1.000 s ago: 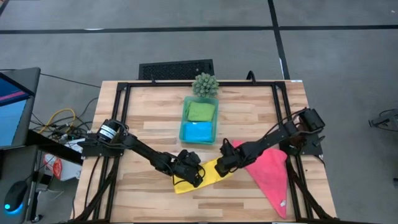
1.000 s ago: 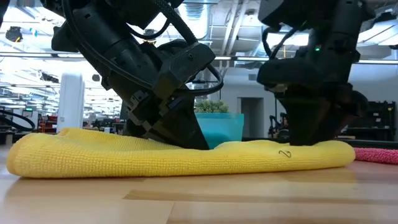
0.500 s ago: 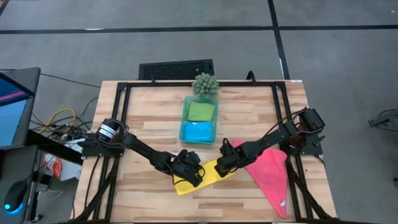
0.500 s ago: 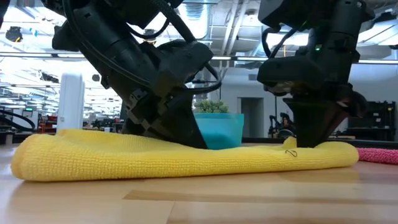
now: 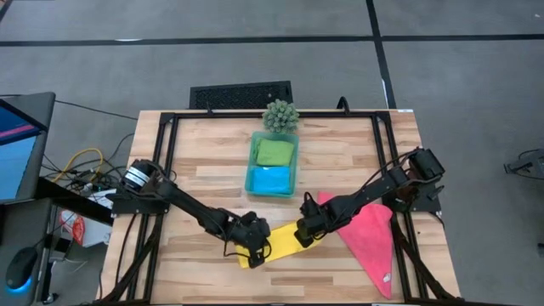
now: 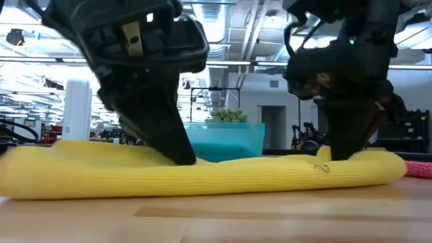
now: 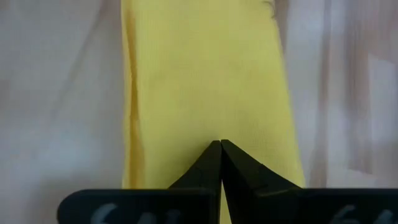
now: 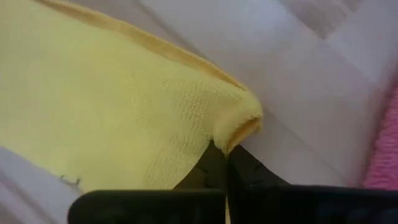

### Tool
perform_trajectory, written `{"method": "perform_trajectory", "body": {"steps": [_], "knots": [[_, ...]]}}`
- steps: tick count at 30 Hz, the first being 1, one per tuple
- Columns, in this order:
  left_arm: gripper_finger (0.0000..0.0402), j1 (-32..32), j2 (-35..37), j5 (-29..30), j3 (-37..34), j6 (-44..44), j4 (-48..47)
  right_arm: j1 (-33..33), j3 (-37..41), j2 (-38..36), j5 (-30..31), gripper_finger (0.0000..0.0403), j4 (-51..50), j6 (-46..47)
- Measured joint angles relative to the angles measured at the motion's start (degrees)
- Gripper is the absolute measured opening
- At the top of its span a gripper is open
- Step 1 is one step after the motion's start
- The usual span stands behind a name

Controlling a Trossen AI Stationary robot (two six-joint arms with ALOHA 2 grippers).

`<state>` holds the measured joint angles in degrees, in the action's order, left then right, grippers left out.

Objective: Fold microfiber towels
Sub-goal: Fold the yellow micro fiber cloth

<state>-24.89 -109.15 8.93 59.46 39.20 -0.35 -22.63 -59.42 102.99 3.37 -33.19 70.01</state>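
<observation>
Both arms are down on the yellow towel, which lies as a long narrow strip on the table, near its front edge. The left gripper sits at one end of the strip with its fingers pressed together; in the left wrist view the tips meet right on the yellow cloth, and the strip runs straight away from them. Whether any fabric is caught between them, I can't tell.

The right gripper is at the other end, fingers clamped on the towel's edge; the right wrist view shows a folded corner bunched up just at the tips.

The pink towel lies flat just past the right fingers, partly under that arm. The green towel and blue towel sit in the tray, well beyond both grippers, with the plant behind it.
</observation>
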Motion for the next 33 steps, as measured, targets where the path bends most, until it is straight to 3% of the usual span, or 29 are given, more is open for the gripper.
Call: {"method": "perform_trajectory", "body": {"steps": [10, 22, 33], "knots": [[0.0, -1.44, -5.84, 4.0, 0.47, 5.43, 6.47, -0.43, -6.21, -0.1, 0.79, 0.0008, 0.92, -2.38], [0.0, -1.09, -6.35, 7.66, 0.22, 7.84, 10.59, -3.04, -13.68, -0.25, 2.98, 0.0007, 4.63, -2.62], [0.0, 2.0, -6.46, 9.23, 0.11, 9.85, 13.45, -3.89, -14.24, 0.69, 5.96, 0.0011, 7.99, -2.17]]}}
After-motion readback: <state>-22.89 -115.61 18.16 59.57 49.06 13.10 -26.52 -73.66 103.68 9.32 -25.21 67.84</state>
